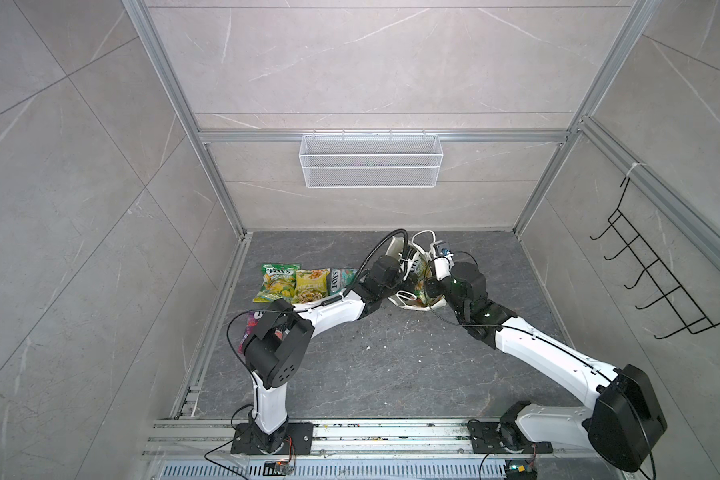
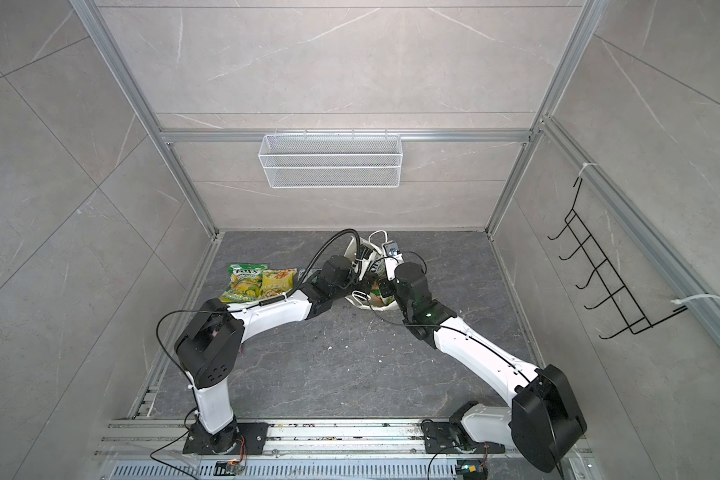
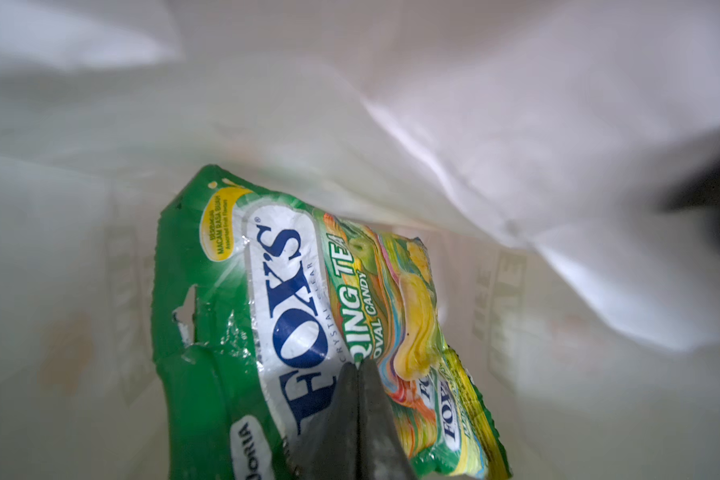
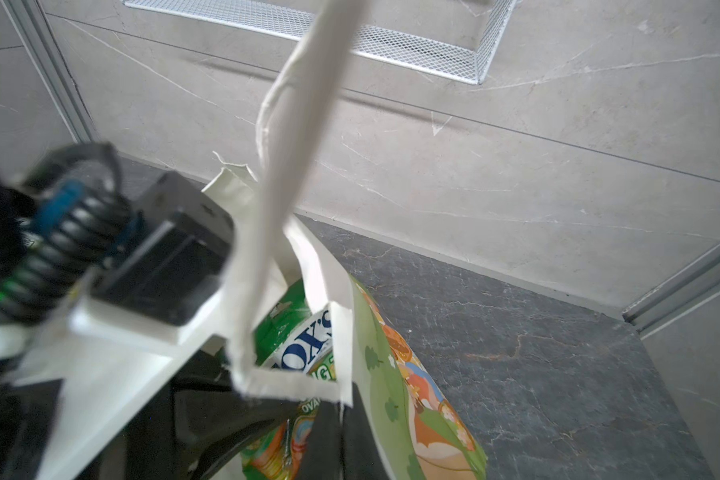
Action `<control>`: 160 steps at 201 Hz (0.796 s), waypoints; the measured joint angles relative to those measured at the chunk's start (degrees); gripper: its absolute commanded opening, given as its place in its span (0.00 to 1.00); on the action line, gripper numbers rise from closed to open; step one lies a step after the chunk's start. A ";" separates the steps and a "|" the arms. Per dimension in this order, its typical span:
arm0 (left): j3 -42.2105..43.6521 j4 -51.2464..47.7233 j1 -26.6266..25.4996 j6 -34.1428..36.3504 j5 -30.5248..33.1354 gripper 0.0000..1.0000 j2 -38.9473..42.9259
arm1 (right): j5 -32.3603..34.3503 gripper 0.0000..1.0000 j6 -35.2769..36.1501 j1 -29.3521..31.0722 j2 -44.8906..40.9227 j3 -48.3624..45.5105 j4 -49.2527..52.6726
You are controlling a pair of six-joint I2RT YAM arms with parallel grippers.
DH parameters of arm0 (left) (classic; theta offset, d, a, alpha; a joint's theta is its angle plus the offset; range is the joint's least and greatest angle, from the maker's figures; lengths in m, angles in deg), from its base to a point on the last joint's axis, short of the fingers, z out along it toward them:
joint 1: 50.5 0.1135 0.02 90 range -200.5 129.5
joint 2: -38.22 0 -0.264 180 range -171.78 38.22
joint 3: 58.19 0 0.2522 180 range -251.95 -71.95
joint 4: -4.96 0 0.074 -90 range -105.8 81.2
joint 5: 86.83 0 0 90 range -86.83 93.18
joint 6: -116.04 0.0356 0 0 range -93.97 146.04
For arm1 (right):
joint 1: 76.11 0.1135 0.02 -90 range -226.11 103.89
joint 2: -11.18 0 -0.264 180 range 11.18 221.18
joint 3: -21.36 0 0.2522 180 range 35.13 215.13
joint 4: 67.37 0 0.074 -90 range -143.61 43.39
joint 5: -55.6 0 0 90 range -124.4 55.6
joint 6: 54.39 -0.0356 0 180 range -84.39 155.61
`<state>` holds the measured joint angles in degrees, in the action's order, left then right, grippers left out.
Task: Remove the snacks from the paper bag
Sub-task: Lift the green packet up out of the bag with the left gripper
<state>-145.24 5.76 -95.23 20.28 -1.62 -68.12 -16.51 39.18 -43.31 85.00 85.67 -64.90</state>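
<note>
Reaching inside the white flower-printed paper bag [image 4: 385, 374] near the worktop's [image 1: 371, 374] far edge, the left gripper [image 3: 358, 372] holds a green glossy FOX'S packet [image 3: 292, 299]; the right gripper [image 4: 339, 419] pinches the bag's rim. Light, slippery film, probably best pinched at its sealed edge.

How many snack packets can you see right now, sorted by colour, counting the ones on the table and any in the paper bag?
Green: 2 (green table packet; green bagged packet, inside the paper bag)
Yellow: 1 (yellow packet)
Teal: 1 (teal packet)
Purple: 1 (purple packet, partly hidden)
Total: 5 in view; the bag may hide more.
</note>
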 measured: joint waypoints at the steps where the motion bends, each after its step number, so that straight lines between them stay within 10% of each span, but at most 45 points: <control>1: 0.04 0.00 0.00 0.00 0.00 0.00 0.09 | 0.02 0.00 -0.02 0.00 0.00 0.00 0.00; 160: 8.92 0.83 0.04 3.30 1.01 0.00 22.34 | 5.20 0.00 -0.68 -0.55 1.16 1.03 0.11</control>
<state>-136.33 6.59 -95.18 23.58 -0.62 -45.79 -11.31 38.50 -43.86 86.16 86.70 -64.79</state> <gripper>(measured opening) 0.047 0.046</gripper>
